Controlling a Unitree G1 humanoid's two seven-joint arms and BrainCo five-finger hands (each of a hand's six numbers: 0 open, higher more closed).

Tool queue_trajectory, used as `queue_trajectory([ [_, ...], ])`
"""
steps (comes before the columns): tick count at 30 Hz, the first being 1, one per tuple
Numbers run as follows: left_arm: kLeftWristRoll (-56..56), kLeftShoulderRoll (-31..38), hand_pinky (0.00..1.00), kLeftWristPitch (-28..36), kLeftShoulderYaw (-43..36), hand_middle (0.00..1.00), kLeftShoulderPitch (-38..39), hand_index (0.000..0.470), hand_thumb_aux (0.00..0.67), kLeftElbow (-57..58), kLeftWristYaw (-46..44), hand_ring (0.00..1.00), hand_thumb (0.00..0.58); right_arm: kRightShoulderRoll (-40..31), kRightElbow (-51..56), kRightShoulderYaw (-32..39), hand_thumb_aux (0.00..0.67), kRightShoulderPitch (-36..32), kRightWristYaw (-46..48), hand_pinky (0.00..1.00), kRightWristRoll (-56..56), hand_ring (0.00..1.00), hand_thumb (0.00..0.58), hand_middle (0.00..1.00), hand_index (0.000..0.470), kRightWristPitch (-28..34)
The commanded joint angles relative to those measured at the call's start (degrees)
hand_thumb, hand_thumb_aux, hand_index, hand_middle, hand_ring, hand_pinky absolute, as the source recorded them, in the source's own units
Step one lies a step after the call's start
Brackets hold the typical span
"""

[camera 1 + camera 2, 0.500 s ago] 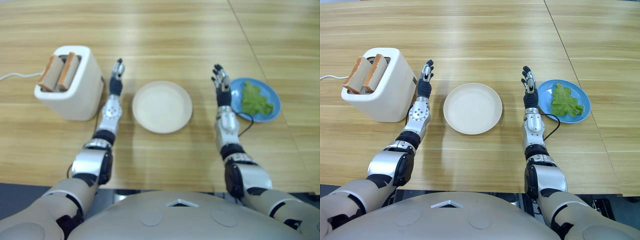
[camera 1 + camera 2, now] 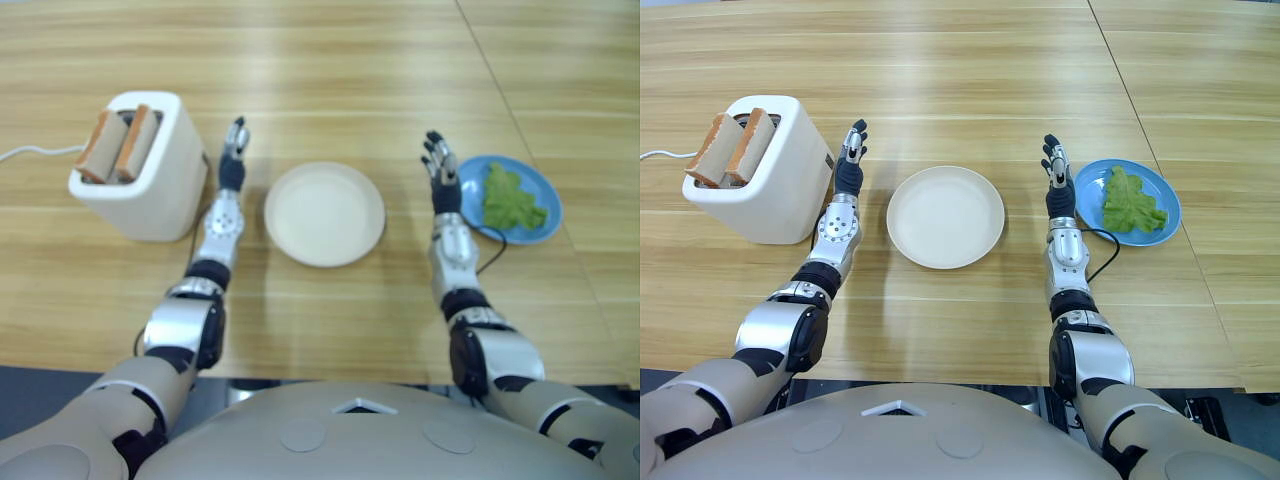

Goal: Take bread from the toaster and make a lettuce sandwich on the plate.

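Fingers (image 2: 856,135) of left hand (image 2: 850,165) and right hand (image 2: 1055,178) stood straight, empty, as two light, crumbly brown toast slices (image 2: 732,146) sat in the white boxy toaster (image 2: 775,195), likely best pinched by raised tops.

White toaster (image 2: 765,180) left, two bread slices (image 2: 732,146) upright in slots; empty cream plate (image 2: 945,217) centre; lettuce (image 2: 1129,203) on blue plate (image 2: 1162,189) right.

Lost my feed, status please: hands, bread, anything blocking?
Left hand open beside toaster; right hand open beside lettuce. Two bread slices standing in toaster. Plate between hands, path clear.
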Motion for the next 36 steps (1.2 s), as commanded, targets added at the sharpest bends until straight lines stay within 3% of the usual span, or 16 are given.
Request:
queue_trajectory([
  [1, 0.7, 0.4, 0.0, -0.5, -1.9, 0.0, 4.3, 0.0, 0.0, -14.2, -2.7, 0.0, 0.0, 0.1, 0.7, 0.8, 0.0, 0.3, -0.3, 0.0, -0.8, 0.0, 0.0, 0.0, 0.0, 1.1],
  [3, 0.6, 1.8, 0.0, 2.7, -3.1, 0.0, 9.6, 0.0, 0.0, -35.1, -5.8, 0.0, 0.0, 0.1, 0.8, 1.0, 0.0, 0.4, -0.6, 0.0, -0.9, 0.0, 0.0, 0.0, 0.0, 1.1],
  [6, -0.8, 6.9, 0.0, 12.7, -0.5, 0.0, 15.0, 0.0, 0.0, -65.1, -10.3, 0.0, 0.0, 0.0, 0.9, 1.8, 0.0, 0.7, -1.4, 0.0, -1.7, 0.0, 0.0, 0.0, 0.0, 1.1],
  [10, 9.1, 17.3, 0.0, 23.7, 9.2, 0.0, 16.2, 0.0, 0.0, -80.3, -11.3, 0.0, 0.0, 0.4, 1.5, 2.2, 0.0, 1.0, -2.0, 0.0, -2.1, 0.0, 0.0, 0.0, 0.0, 1.3],
  [15, 20.3, 28.5, 0.0, 32.3, 18.2, 0.0, 20.7, 0.0, 0.0, -78.4, -10.1, 0.0, 0.0, 0.6, 1.9, 2.4, 0.0, 1.1, -2.6, 0.0, -2.4, 0.0, 0.0, 0.0, 0.0, 1.3],
  [18, 32.8, 35.7, 0.0, 37.8, 19.4, 0.0, 25.6, 0.0, 0.0, -71.4, -6.7, 0.0, 0.0, 0.6, 1.9, 2.5, 0.0, 1.2, -2.8, 0.0, -2.7, 0.0, 0.0, 0.0, 0.0, 1.2],
  [21, 37.6, 40.0, 0.0, 41.7, 19.2, 0.0, 29.1, 0.0, 0.0, -64.7, -5.4, 0.0, 0.0, 0.3, 2.0, 2.5, 0.0, 1.4, -2.7, 0.0, -2.8, 0.0, 0.0, 0.0, 0.0, 1.2],
  [29, 38.6, 42.8, 0.0, 47.4, 15.5, 0.0, 31.0, 0.0, 0.0, -53.9, -5.9, 0.0, 0.0, -0.3, 2.3, 2.1, 0.0, 2.0, -2.9, 0.0, -2.5, 0.0, 0.0, 0.0, 0.0, 1.3],
  [36, 35.6, 41.6, 0.0, 47.1, 11.9, 0.0, 30.5, 0.0, 0.0, -52.9, -7.2, 0.0, 0.0, -0.6, 2.2, 2.2, 0.0, 2.2, -3.3, 0.0, -2.7, 0.0, 0.0, 0.0, 0.0, 1.5],
])
